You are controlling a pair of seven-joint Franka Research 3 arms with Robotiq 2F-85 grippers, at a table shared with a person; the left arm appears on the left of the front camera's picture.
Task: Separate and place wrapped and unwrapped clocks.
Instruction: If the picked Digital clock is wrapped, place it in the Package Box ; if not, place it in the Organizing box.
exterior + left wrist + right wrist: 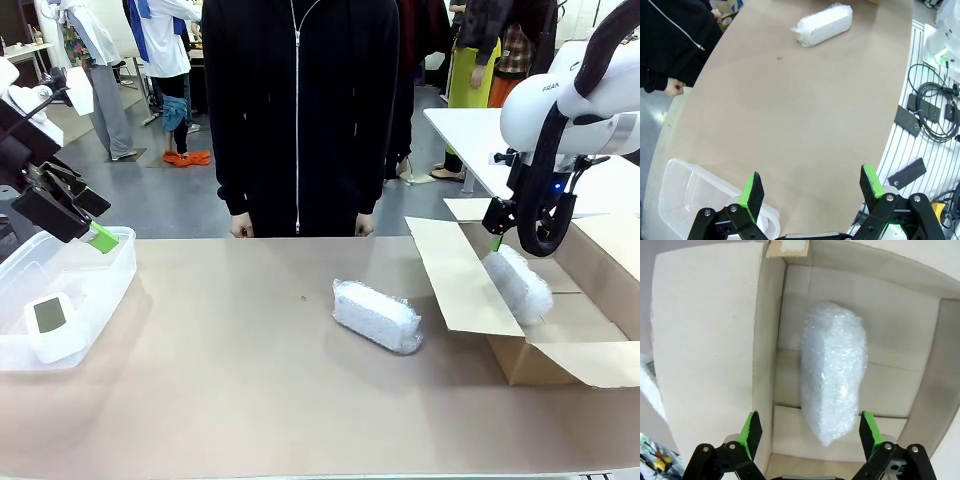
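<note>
While the right tool (810, 426) hangs with jaws wide over one wrapped bundle (832, 370) in the cardboard box (715, 315), the other wrapped bundle (376, 315) lies on the tabletop (200, 380), long axis slanting far-left to near-right, nearer that arm than the wide-open left tool (812, 186) over the bin (115, 262) holding the bare clock (48, 318).

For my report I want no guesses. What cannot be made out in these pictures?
1. Front view: the digits on the bare white plastic clock's grey-green screen are too small to read.
2. Every view: bubble wrap hides what is inside the whitish oblong bundle on the table and the second bundle in the brown cardboard box.
3. Left wrist view: the bottom edge and the left gripper cut off the clear plastic bin.
</note>
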